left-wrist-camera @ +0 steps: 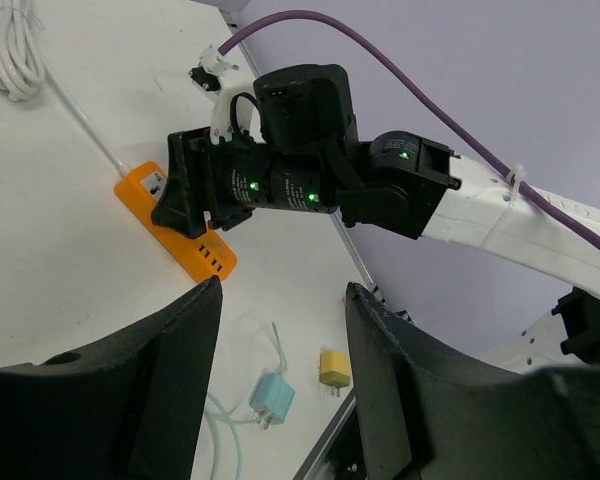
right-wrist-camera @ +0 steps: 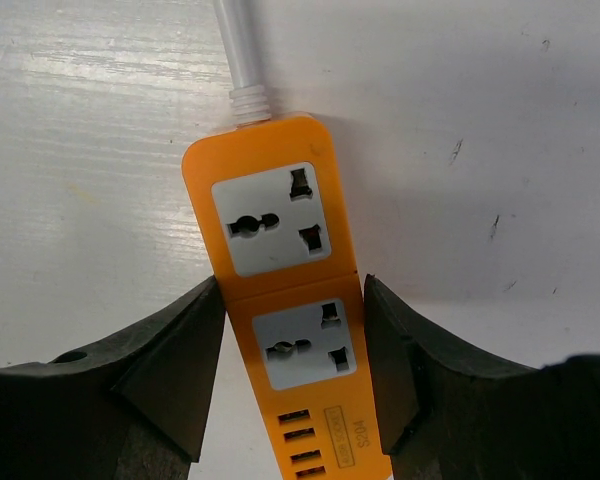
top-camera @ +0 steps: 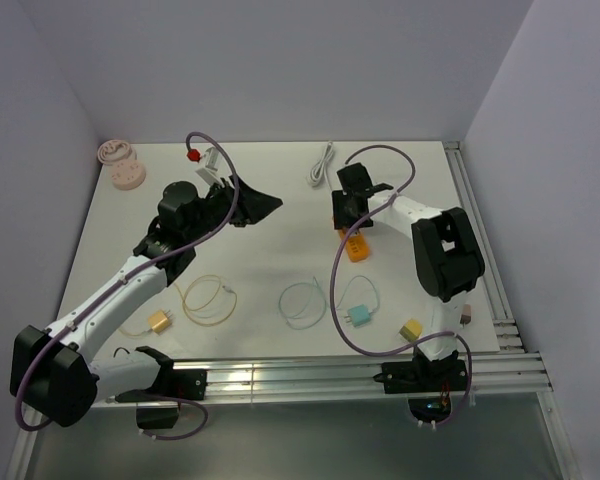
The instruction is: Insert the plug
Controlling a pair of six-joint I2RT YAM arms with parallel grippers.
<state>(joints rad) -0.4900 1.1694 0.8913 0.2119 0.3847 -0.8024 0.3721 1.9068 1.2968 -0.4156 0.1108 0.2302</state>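
Observation:
An orange power strip (right-wrist-camera: 280,260) with two white sockets and a white cord lies flat on the white table; it also shows in the top view (top-camera: 357,245) and the left wrist view (left-wrist-camera: 185,240). My right gripper (right-wrist-camera: 292,310) reaches down over it, its fingers pressed against both long sides at the second socket. My left gripper (top-camera: 265,205) is open and empty, raised left of the strip. A teal plug (top-camera: 356,316) with a pale cable and a yellow plug (top-camera: 411,329) lie near the front right; both show between the left fingers, the teal plug (left-wrist-camera: 272,397) and the yellow one (left-wrist-camera: 334,368).
Another yellow plug (top-camera: 159,322) with a looped yellow cable (top-camera: 208,298) lies front left. A coiled white cable (top-camera: 323,163) is at the back, a pink object (top-camera: 120,165) at the back left corner. Metal rails (top-camera: 310,375) run along the front and right edges.

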